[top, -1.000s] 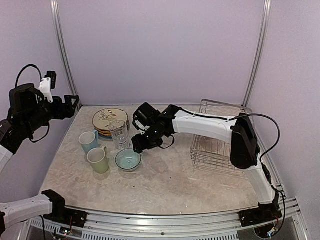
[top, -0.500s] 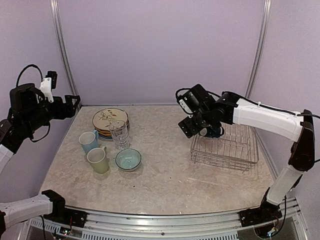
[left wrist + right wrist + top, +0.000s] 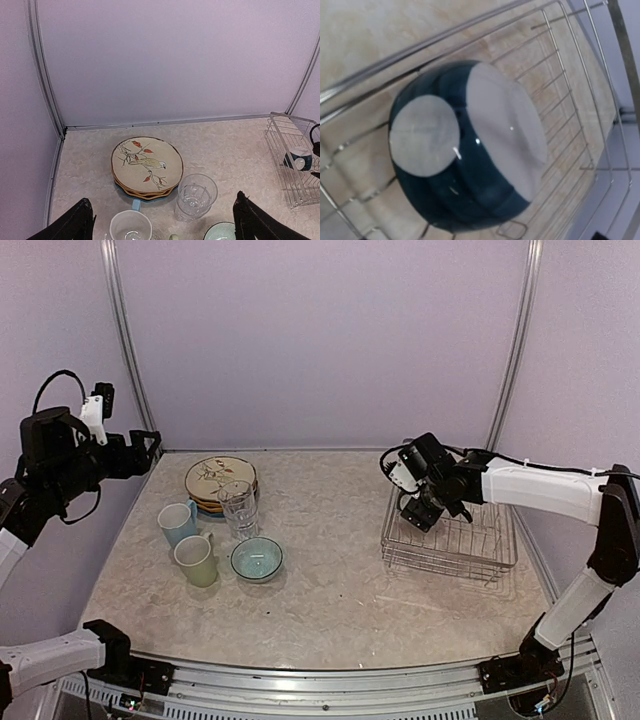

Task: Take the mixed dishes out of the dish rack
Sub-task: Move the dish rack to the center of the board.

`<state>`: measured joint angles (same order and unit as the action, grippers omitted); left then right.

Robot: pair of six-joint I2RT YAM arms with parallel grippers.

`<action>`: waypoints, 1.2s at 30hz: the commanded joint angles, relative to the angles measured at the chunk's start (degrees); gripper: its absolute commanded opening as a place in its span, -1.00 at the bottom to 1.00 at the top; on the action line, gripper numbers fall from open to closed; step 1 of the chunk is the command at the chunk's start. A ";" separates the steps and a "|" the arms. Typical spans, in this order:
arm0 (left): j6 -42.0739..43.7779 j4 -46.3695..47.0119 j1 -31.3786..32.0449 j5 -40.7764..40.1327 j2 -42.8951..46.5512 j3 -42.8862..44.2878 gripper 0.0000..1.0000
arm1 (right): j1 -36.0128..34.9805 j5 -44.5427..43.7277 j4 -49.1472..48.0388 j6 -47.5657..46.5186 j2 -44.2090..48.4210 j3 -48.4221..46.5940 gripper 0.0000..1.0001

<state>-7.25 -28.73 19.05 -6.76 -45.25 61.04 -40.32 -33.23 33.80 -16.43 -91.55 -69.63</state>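
The silver wire dish rack (image 3: 455,545) stands at the right. A teal-and-white bowl (image 3: 465,150) lies tipped inside it, base toward my right wrist camera; it also shows in the left wrist view (image 3: 298,159). My right gripper (image 3: 422,512) hangs just over the rack's left end, close above that bowl, open, with its fingers outside its own view. On the left stand stacked plates (image 3: 220,480), a clear tumbler (image 3: 238,507), a light blue mug (image 3: 177,523), a pale green mug (image 3: 197,560) and a teal bowl (image 3: 256,559). My left gripper (image 3: 145,445) is open and empty, raised at far left.
The rack (image 3: 560,30) shows bare wire floor round the bowl. Metal frame posts (image 3: 125,350) stand at the back corners beside the lilac walls. The marble table (image 3: 340,590) has a metal rail along its near edge.
My right arm has swung from the bowl on the left of the table back to the right and risen a little, to over the rack. The left arm has not moved.
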 commanded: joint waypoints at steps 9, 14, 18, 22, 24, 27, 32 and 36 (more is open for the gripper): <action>-0.42 0.79 -0.72 1.06 -0.17 -0.92 0.84 | 3.54 5.67 -15.50 -27.56 5.30 8.97 1.00; -0.90 0.96 -1.87 2.75 -0.44 -0.91 0.84 | 5.20 6.35 -15.14 -31.86 2.15 6.78 0.99; -1.02 1.05 -2.42 3.24 -0.38 -1.01 0.84 | 6.50 8.97 -14.71 -34.56 0.22 4.43 0.99; -1.11 1.05 -2.72 3.51 -0.53 -1.01 0.84 | 7.08 12.63 -13.73 -35.78 -2.28 2.39 0.99; -1.11 1.05 -2.96 3.53 -0.40 -1.01 0.84 | 7.39 12.65 -14.02 -36.39 -3.59 1.90 0.99; -1.18 1.13 -3.17 3.96 -0.52 -1.05 0.84 | 7.84 13.73 -12.68 -36.37 -5.76 0.35 0.98; -1.50 1.21 -4.16 4.95 -0.62 -1.26 0.84 | 8.63 13.19 -13.25 -36.73 -8.44 -1.03 0.96; -1.65 1.22 -4.39 5.53 -0.75 -1.27 0.84 | 9.64 13.48 -12.00 -36.35 -10.85 -2.97 0.88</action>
<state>-8.40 -28.45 15.27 -2.63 -45.82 60.45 -32.29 -20.71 21.30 -53.04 -99.35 -70.28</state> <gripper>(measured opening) 0.920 0.963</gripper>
